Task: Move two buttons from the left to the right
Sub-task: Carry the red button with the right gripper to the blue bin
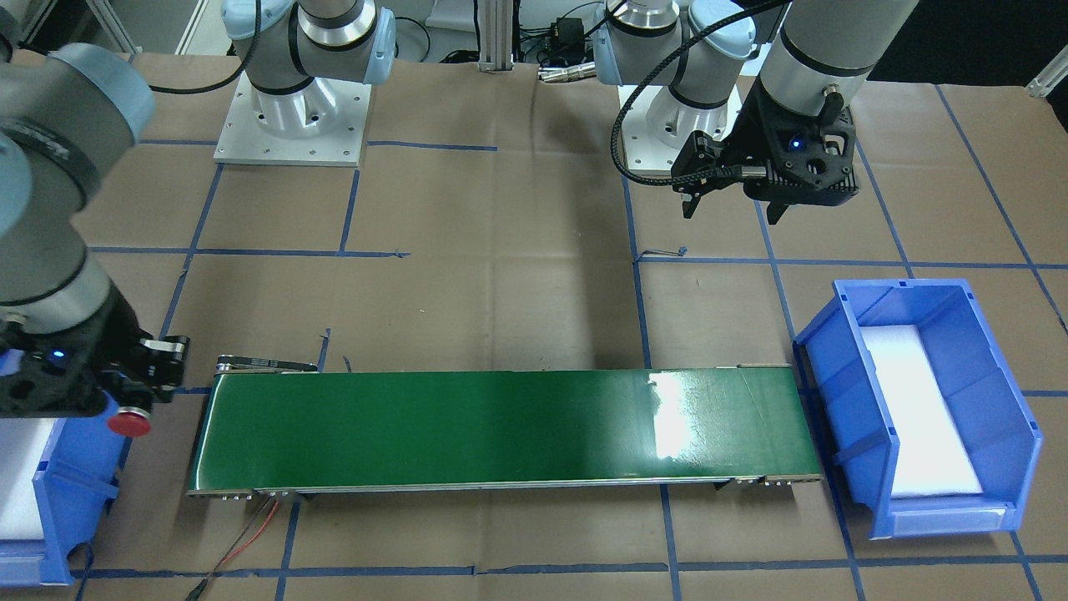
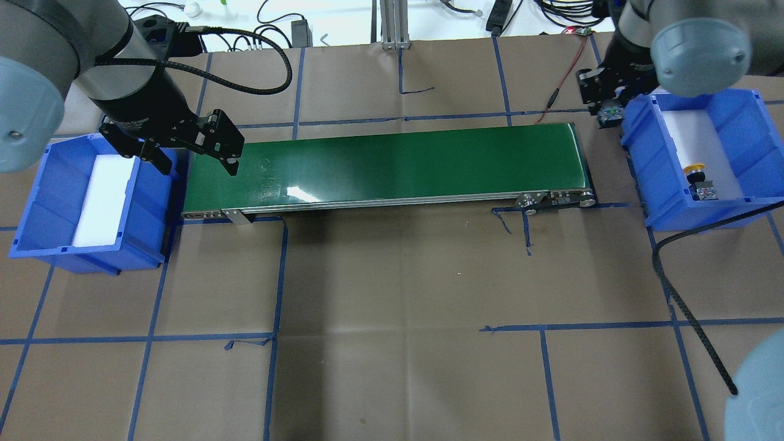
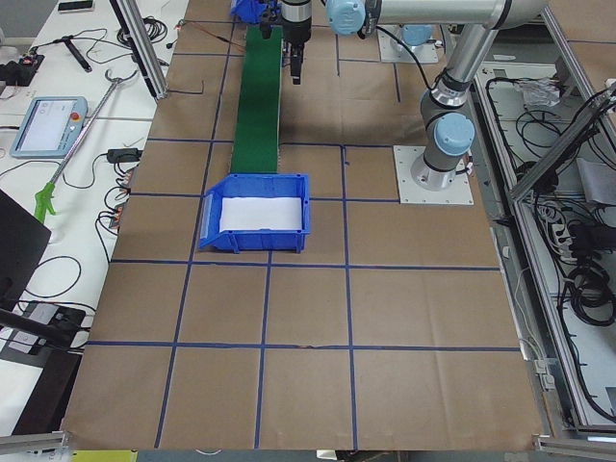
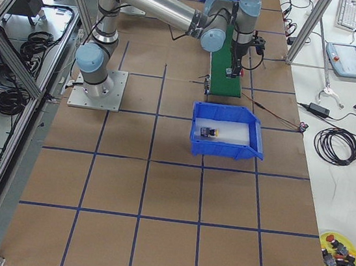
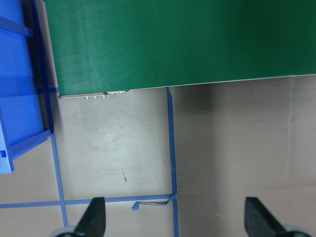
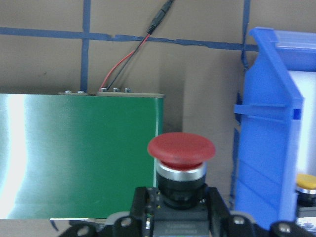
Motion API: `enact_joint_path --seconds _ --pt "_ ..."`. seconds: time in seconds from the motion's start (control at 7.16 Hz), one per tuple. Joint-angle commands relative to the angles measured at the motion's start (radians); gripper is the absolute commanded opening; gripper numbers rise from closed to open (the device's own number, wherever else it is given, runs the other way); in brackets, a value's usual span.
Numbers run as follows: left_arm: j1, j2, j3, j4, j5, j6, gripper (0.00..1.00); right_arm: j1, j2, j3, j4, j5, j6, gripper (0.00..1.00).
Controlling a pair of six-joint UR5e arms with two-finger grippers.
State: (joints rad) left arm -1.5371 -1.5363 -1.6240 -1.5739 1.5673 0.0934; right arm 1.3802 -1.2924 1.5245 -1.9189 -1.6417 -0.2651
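Red-capped button (image 6: 181,148) clamped in the right gripper (image 6: 177,205), beside the right bin (image 6: 266,163).
Brown paper table (image 2: 392,294) gridded with blue tape carries a green conveyor belt (image 2: 392,165); cables (image 3: 587,279) and aluminium frames (image 2: 392,24) edge it. The held button hangs between belt end and bin wall; the yellow-capped button (image 2: 697,177) lies inside that bin. The left gripper (image 2: 197,164) hangs spread and empty by the belt's other end.

Yellow button (image 6: 307,181) cut by the edge; red button (image 6: 181,148) partly hidden below.
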Motion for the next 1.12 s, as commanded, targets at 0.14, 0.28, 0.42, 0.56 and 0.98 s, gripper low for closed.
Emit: enact_joint_path --seconds 0.14,0.28,0.42,0.56,0.98 --pt "0.000 0.001 0.001 0.000 0.000 -0.001 1.00 -0.215 0.034 -0.059 0.028 0.016 -0.256 0.03" --pt "0.000 -0.001 0.003 0.000 0.000 -0.001 1.00 -0.263 0.103 -0.078 0.012 0.070 -0.294 0.03" --pt "0.000 -0.002 0.001 0.000 0.000 -0.001 1.00 -0.300 0.163 -0.105 -0.006 0.120 -0.331 0.03" --pt "0.000 0.001 0.003 0.000 0.000 -0.001 1.00 -0.302 0.210 -0.133 -0.015 0.134 -0.341 0.03" --pt "0.000 0.001 0.001 0.000 0.000 -0.001 1.00 -0.302 0.327 -0.135 -0.112 0.129 -0.407 0.03"
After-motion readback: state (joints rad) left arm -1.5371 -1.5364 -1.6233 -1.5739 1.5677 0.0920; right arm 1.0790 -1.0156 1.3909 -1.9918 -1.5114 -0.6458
